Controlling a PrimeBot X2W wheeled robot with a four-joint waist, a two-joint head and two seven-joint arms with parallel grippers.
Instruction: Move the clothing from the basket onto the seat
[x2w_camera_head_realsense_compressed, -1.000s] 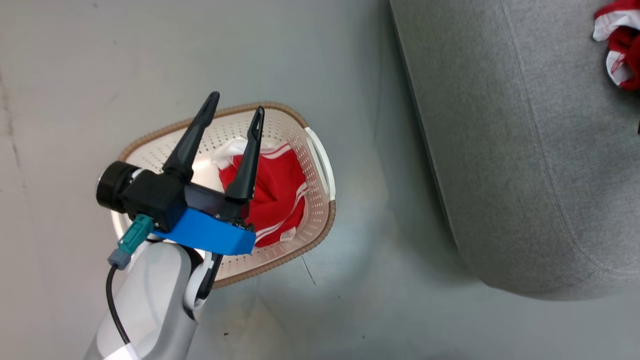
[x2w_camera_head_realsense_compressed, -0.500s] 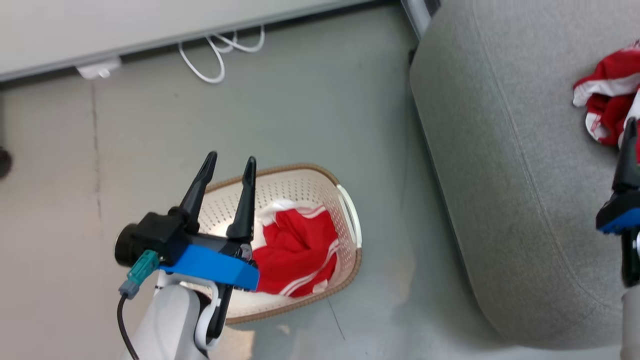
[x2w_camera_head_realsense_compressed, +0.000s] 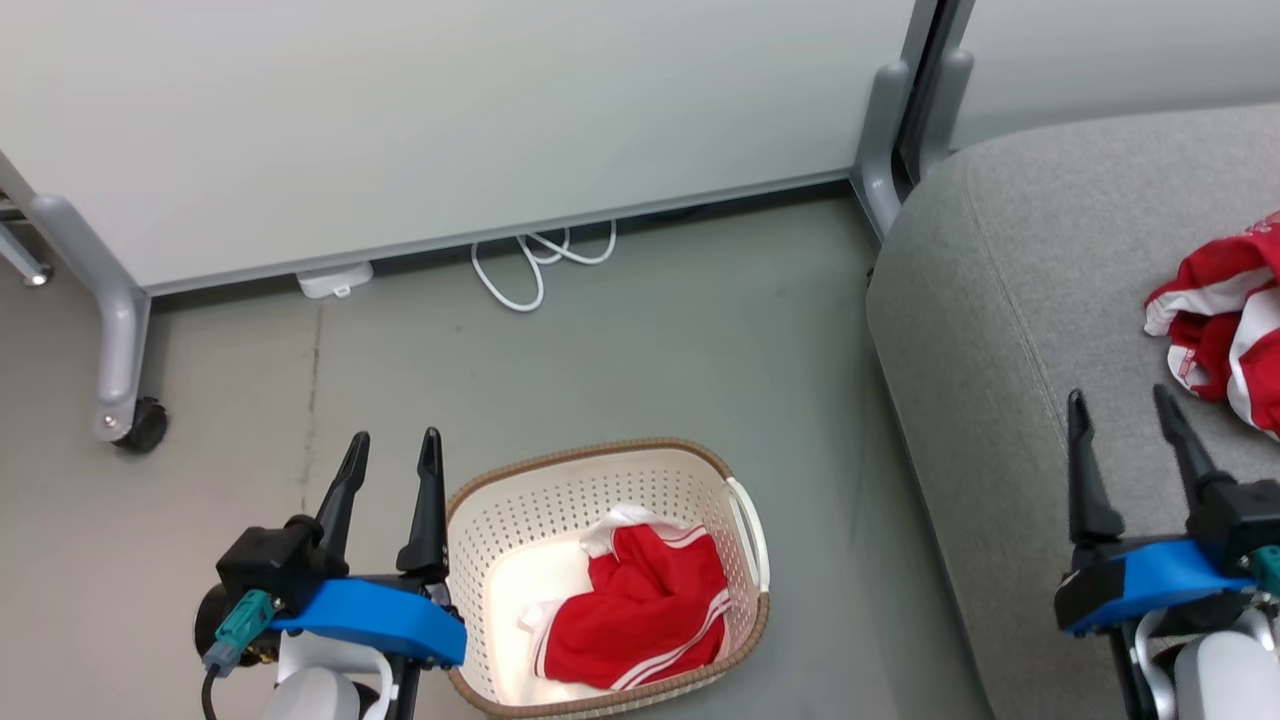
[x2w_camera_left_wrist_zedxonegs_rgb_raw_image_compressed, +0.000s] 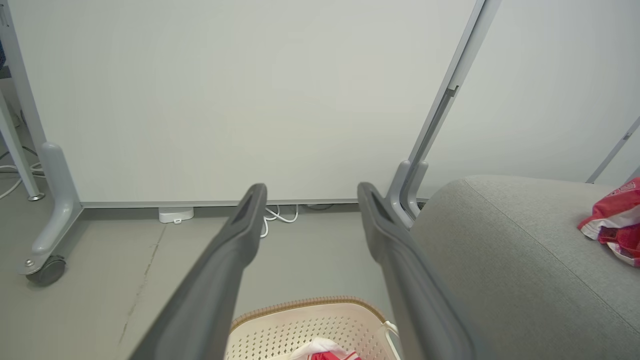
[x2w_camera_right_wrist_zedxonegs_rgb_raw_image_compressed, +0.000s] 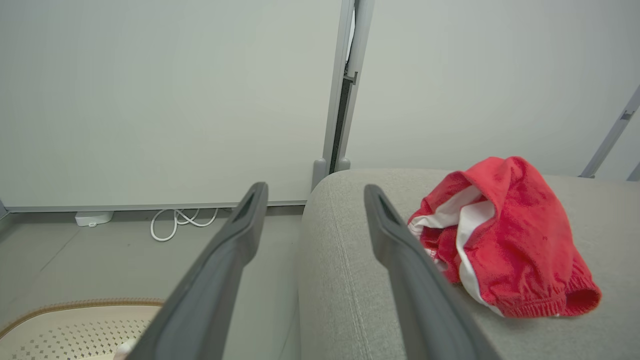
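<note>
The cream basket (x2w_camera_head_realsense_compressed: 560, 478) stands on the floor at the bottom middle of the head view, with one red garment (x2w_camera_head_realsense_compressed: 640, 620) with white stripes crumpled inside. A second red garment (x2w_camera_head_realsense_compressed: 1225, 325) lies on the grey seat (x2w_camera_head_realsense_compressed: 1010, 300) at the right; the right wrist view shows this garment (x2w_camera_right_wrist_zedxonegs_rgb_raw_image_compressed: 505, 240) close up. My left gripper (x2w_camera_head_realsense_compressed: 392, 448) is open and empty, raised just left of the basket. My right gripper (x2w_camera_head_realsense_compressed: 1122, 408) is open and empty over the seat's front part, with the red garment up and to its right. The left wrist view catches the basket rim (x2w_camera_left_wrist_zedxonegs_rgb_raw_image_compressed: 305, 303) below.
A white partition panel (x2w_camera_head_realsense_compressed: 450, 110) on grey wheeled legs (x2w_camera_head_realsense_compressed: 120, 330) stands behind the basket. A white cable (x2w_camera_head_realsense_compressed: 530, 265) and a small white box (x2w_camera_head_realsense_compressed: 335, 280) lie at its foot. A grey post (x2w_camera_head_realsense_compressed: 890, 150) rises beside the seat's corner.
The head camera has tilted up, so the wall panel and cable came into view and the basket slid down the picture. The left gripper now stands left of the basket rather than over it. The right gripper has come into view.
</note>
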